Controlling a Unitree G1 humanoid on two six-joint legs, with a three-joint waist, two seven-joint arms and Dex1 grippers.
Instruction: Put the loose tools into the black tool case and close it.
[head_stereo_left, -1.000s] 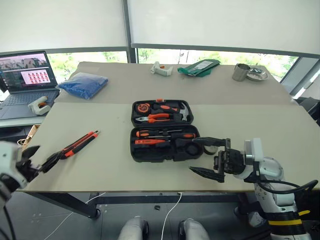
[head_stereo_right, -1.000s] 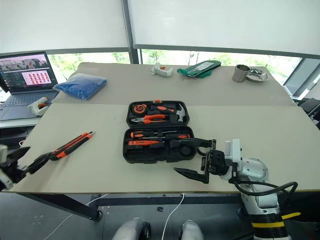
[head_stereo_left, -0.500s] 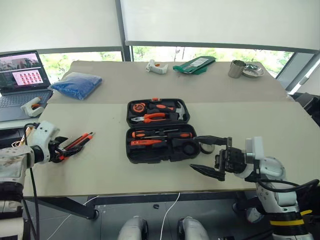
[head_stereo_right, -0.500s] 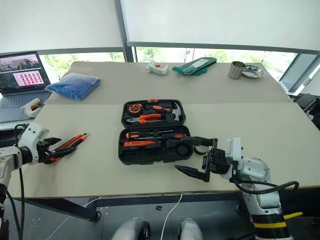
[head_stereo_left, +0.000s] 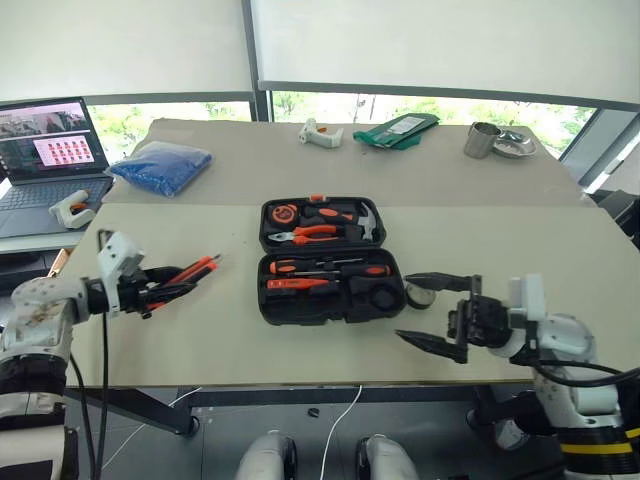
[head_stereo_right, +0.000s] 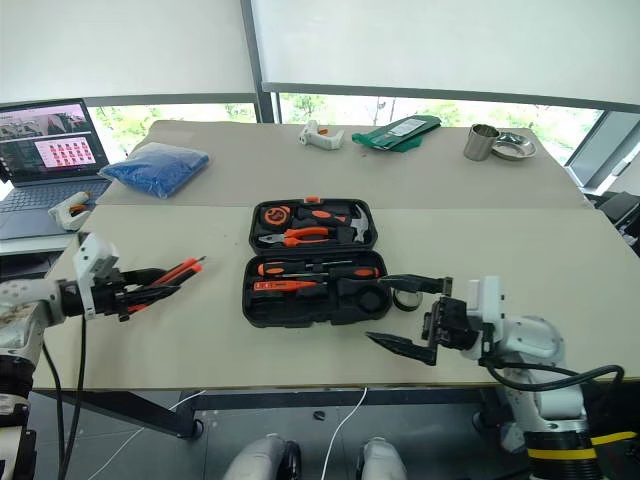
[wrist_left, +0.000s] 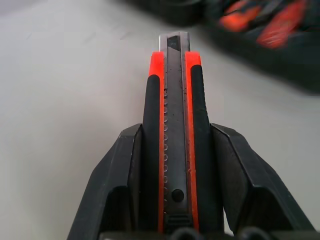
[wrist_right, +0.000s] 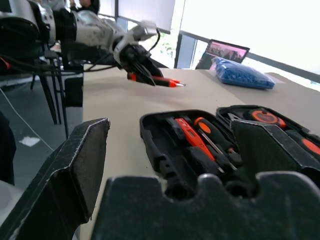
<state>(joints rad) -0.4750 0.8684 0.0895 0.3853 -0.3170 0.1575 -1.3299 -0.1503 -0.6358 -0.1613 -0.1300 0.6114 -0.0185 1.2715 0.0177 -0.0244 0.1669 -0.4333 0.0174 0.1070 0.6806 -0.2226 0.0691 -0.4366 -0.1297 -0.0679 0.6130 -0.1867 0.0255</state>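
Left wrist view: left gripper (wrist_left: 172, 165) clamps ribbed orange-and-black utility knife (wrist_left: 172, 120); right gripper (head_stereo_left: 436, 312) spread wide, empty.

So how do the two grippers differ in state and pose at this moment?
The left gripper is shut on the utility knife, carried above the table; the right gripper is open and holds nothing. The left sits left of the tool case, the right beside its near right corner. Both have two black fingers and point toward the case.
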